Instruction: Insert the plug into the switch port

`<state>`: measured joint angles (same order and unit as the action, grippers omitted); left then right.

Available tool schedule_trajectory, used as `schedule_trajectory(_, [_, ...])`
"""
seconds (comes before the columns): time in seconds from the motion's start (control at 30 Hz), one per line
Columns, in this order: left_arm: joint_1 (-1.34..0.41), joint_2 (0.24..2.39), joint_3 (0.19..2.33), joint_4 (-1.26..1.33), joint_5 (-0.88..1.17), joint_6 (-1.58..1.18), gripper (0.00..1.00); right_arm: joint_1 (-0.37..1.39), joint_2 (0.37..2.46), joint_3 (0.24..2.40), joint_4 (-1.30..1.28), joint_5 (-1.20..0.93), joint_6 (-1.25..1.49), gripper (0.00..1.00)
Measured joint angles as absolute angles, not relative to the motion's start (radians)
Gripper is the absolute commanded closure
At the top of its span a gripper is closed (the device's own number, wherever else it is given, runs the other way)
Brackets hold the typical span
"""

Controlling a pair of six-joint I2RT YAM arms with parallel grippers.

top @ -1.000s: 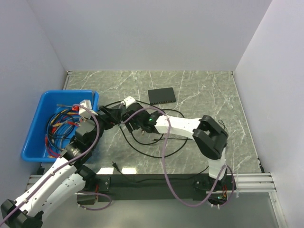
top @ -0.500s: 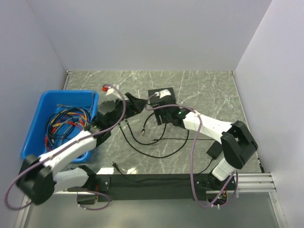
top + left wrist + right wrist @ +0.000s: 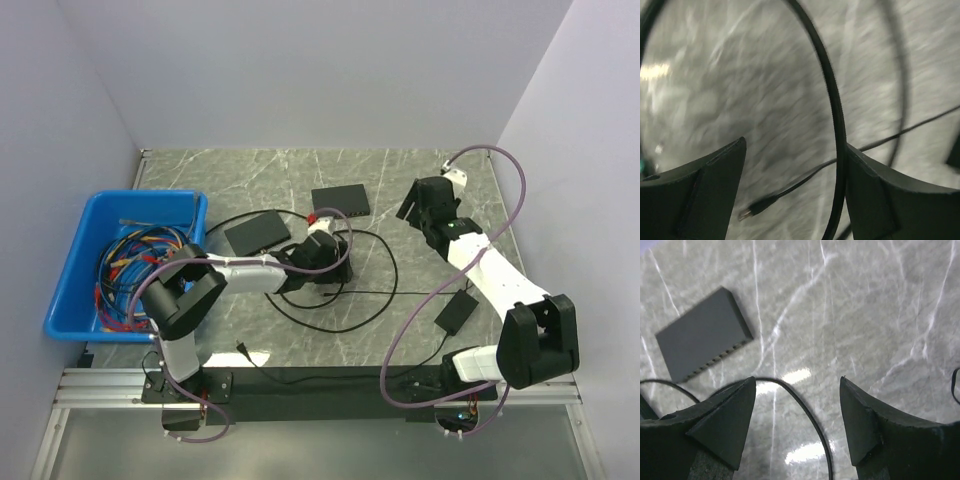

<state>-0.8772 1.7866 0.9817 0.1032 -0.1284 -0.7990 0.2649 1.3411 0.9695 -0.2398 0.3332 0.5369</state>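
Note:
The switch [image 3: 340,201] is a small black box at the back middle of the table. In the right wrist view it [image 3: 700,340] lies at upper left, its row of ports [image 3: 720,358] along the near long edge. The plug [image 3: 754,209], a tiny dark tip on a thin black cable, lies on the table between my left fingers. My left gripper [image 3: 330,262] [image 3: 795,145] is open and low over the cable loops, holding nothing. In the top view the plug shows just in front of it. My right gripper [image 3: 412,200] [image 3: 797,380] is open and empty, right of the switch.
A flat black slab [image 3: 255,232] lies left of the switch. A blue bin [image 3: 70,270] of coloured wires stands at the left. A black adapter [image 3: 453,312] lies at front right. Black cable loops [image 3: 375,300] cross the middle. Another cable end [image 3: 240,347] lies near the front edge.
My right arm has swung away from the switch to the back right. My left arm has folded and come low over the cables at mid-table. The slab is now uncovered.

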Motion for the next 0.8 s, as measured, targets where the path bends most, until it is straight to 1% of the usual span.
schedule_trajectory(0.13, [-0.885,1.753,0.957,0.065,-0.194,-0.830,0.21,0.263,1.341,0.923,-0.238,0.300,0.542,0.26])
schedule_trajectory(0.27, [-0.888,1.605,0.916,-0.026,-0.308,-0.847,0.20,0.263,1.341,0.908,-0.233,0.267,0.543,0.26])
schedule_trajectory(0.4, [-0.897,1.478,0.926,-0.163,-0.472,-0.888,0.17,0.263,1.341,0.908,-0.221,0.239,0.543,0.27])
schedule_trajectory(0.57, [-0.893,1.487,0.950,-0.318,-0.624,-0.939,0.16,0.263,1.338,0.908,-0.217,0.215,0.542,0.27])
schedule_trajectory(0.73, [-0.876,1.516,0.946,-0.393,-0.682,-0.960,0.15,0.263,1.316,0.899,-0.213,0.207,0.542,0.27])
schedule_trajectory(0.8, [-0.857,1.515,0.942,-0.397,-0.693,-0.955,0.17,0.263,1.307,0.894,-0.209,0.199,0.541,0.27])
